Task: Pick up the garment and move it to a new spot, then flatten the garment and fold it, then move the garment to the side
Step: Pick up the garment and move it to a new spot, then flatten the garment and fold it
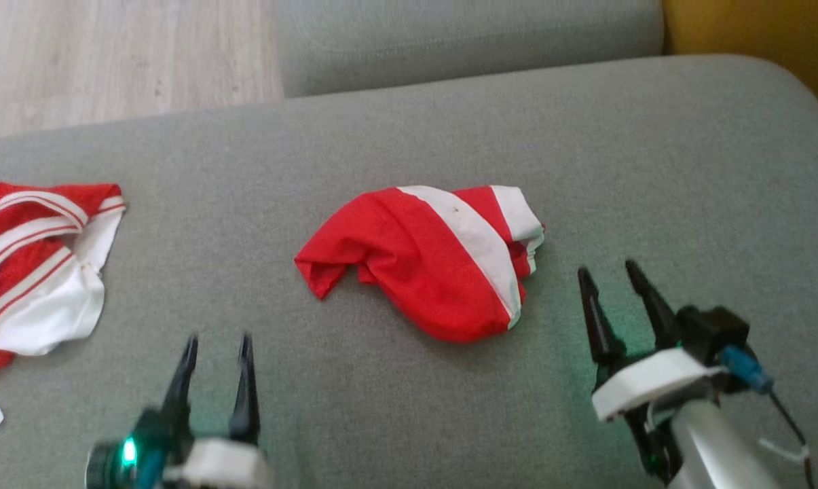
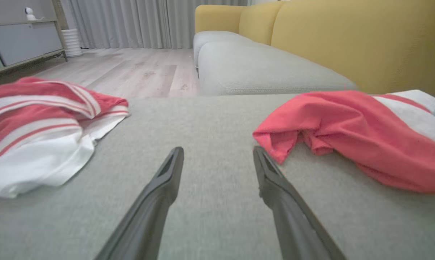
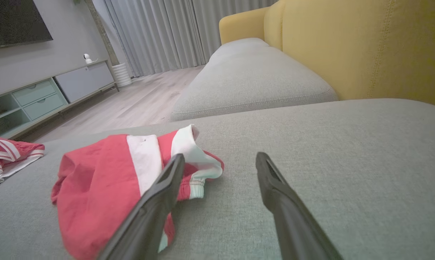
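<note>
Garments, two: one red garment (image 1: 436, 261) with white bands, crumpled at mid-cushion; one red-and-white striped piece (image 1: 35, 265) at the left, well apart.
Grippers, two: left gripper (image 1: 218, 337) and right gripper (image 1: 607, 268), both spread wide, nothing held; the right is near the garment's banded end.
Cushions, two: grey seat cushion (image 1: 653, 149); second cushion (image 1: 463, 34) beyond its far edge.
Open room: bare fabric is left right of the garment and between the pieces.
</note>
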`<state>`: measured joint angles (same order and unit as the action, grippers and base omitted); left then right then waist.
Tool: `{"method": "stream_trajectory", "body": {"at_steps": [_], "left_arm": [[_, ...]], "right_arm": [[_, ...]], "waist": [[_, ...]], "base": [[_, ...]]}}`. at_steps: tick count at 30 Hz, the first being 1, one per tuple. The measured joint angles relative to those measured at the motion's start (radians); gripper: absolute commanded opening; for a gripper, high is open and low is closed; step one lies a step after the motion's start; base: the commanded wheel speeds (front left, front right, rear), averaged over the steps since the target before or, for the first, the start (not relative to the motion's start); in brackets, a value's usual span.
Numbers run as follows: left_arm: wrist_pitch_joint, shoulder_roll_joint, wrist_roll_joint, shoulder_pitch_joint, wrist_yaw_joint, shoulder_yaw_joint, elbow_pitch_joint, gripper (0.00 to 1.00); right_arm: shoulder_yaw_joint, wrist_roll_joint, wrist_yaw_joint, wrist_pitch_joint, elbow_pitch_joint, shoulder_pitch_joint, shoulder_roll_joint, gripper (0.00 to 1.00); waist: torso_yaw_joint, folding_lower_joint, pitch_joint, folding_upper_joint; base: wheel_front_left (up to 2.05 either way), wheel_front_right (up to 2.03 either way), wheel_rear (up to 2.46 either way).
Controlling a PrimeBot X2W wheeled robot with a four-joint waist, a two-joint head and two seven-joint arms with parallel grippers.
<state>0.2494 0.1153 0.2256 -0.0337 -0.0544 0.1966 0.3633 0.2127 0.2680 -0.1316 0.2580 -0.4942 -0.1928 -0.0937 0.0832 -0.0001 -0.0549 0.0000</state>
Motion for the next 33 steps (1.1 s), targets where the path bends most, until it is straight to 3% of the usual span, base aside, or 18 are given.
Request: {"method": "stream_trajectory", "body": {"at_steps": [4, 16, 25, 26, 28, 29, 30, 33], "left_arm": [[0.0, -0.036, -0.036, 0.1, 0.022, -0.062, -0.031, 1.0], [0.0, -0.062, -0.095, 0.063, 0.074, -0.065, -0.034, 1.0], [0.0, -0.066, -0.064, 0.022, 0.081, 0.056, 0.006, 1.0], [0.0, -0.065, -0.058, 0.022, 0.08, 0.063, 0.006, 1.0], [0.0, -0.065, -0.058, 0.023, 0.079, 0.068, 0.007, 1.0], [0.0, -0.065, -0.058, 0.023, 0.079, 0.07, 0.007, 1.0], [0.0, -0.065, -0.058, 0.025, 0.079, 0.07, 0.008, 1.0], [0.0, -0.065, -0.058, 0.042, 0.079, 0.069, 0.012, 1.0]], "right_arm": [[0.001, -0.004, 0.0, 0.0, -0.012, 0.054, 0.014, 1.0], [0.07, 0.023, 0.0, 0.0, -0.061, 0.029, 0.014, 1.0], [0.113, 0.03, 0.0, 0.0, -0.281, -0.081, 0.012, 0.98], [0.109, 0.03, 0.0, 0.0, -0.309, -0.083, 0.012, 0.88], [0.103, 0.03, 0.0, 0.0, -0.335, -0.083, 0.013, 0.35], [0.104, 0.03, 0.0, 0.0, -0.338, -0.084, 0.014, 0.15], [0.106, 0.03, 0.0, 0.0, -0.34, -0.085, 0.016, 0.0], [0.103, 0.03, 0.0, 0.0, -0.323, -0.083, 0.016, 0.0]], "waist": [[-0.008, 0.0, 0.025, 0.0], [-0.045, 0.0002, -0.003, 0.0], [-0.148, 0.0003, -0.033, 0.0], [-0.159, 0.0002, -0.034, 0.0], [-0.177, 0.0002, -0.034, 0.0], [-0.184, 0.0002, -0.032, 0.0], [-0.187, 0.0003, -0.029, 0.0], [-0.189, 0.0001, -0.014, 0.0]], "base": [[0.0, 0.0, 0.0], [0.0, 0.0, 0.0], [0.0, 0.0, 0.0], [0.0, 0.0, 0.0], [0.0, 0.0, 0.0], [0.0, 0.0, 0.0], [0.0, 0.0, 0.0], [0.0, 0.0, 0.0]]}}
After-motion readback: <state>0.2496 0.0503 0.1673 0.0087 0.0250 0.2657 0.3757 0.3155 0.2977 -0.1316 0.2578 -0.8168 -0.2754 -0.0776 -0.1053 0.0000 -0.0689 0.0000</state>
